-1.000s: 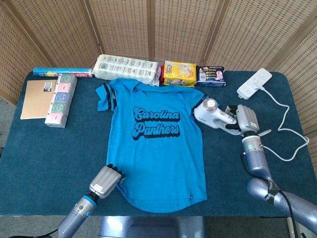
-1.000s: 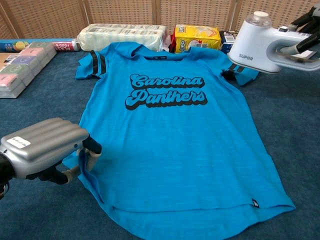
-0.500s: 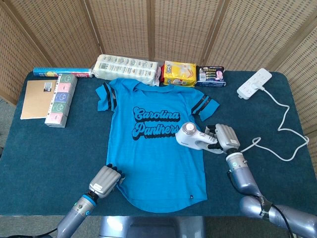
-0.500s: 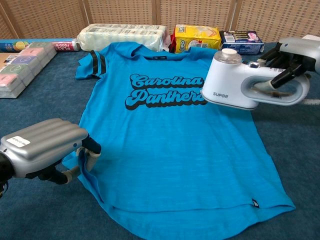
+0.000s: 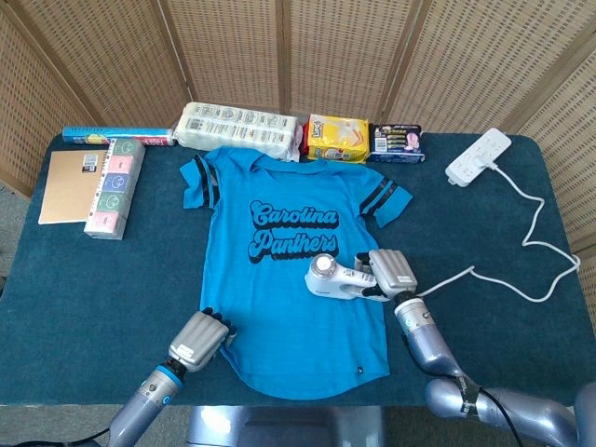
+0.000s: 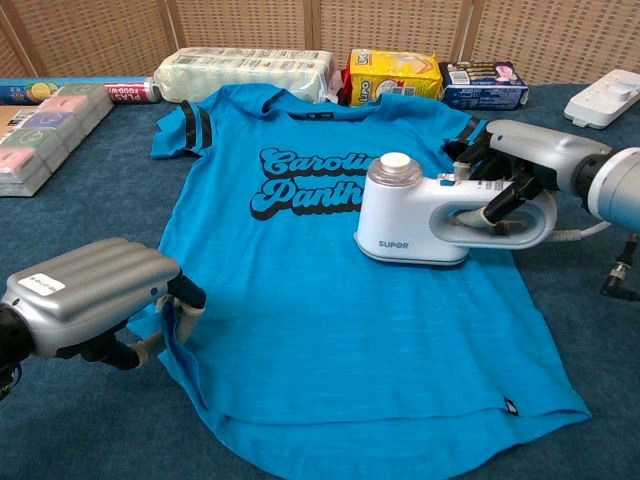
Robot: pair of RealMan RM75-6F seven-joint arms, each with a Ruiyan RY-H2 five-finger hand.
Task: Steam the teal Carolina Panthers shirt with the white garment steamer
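The teal Carolina Panthers shirt lies flat on the dark blue table, collar toward the far side. My right hand grips the handle of the white garment steamer, which sits low over the shirt's right middle, just below the lettering. My left hand pinches the shirt's lower left hem, fingers curled around a fold of fabric.
A white power strip with its cord lies at the far right. Along the back edge sit a tissue pack, a yellow packet and a dark packet. A brown notebook and pastel boxes lie at left.
My right hand has carried the steamer from the table's right side leftward and down onto the shirt's middle. The left hand has stayed on the hem.
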